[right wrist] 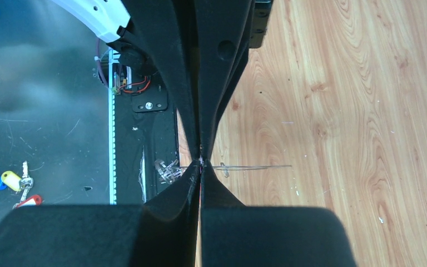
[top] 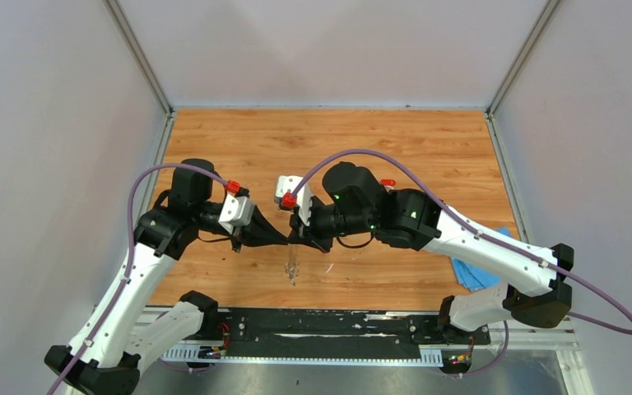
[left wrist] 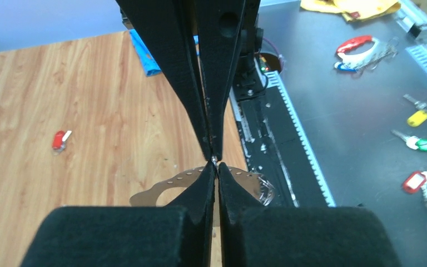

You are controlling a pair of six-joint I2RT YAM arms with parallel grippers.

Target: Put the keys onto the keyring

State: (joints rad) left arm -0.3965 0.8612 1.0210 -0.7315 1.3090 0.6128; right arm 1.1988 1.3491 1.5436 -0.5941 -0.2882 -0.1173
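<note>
both arms reach inward and meet tip to tip over the near middle of the wooden table [top: 395, 148]. the left gripper [left wrist: 216, 168] has its jaws drawn together until only a hairline slit shows between them. the right gripper [right wrist: 201, 166] is fully closed too, its fingers pressed flat against each other.

the keyring [left wrist: 169, 188] sits right at that meeting point. from the left wrist we see its grey face, with small holes and a jagged rim, spreading out behind the tips. from the right wrist it shows edge-on as one thin line. from above it hangs as a pale sliver just below the tips. we judge from this that it is lifted off the wood and pinched by its rim, likely so that its edge is free for threading. we cannot tell which of the two pincers actually bears it, because the tips hide the contact.

the red key [left wrist: 60, 140] lies flat on the table, well apart from the keyring and touched by nothing. we find no blue key on the wood; it may be hidden in the pinch, but we cannot say. we judge the task to be at an early stage, with at least the red key yet to be fetched. the blue cloth [left wrist: 144, 53] lies off to one side, out of the way.
</note>
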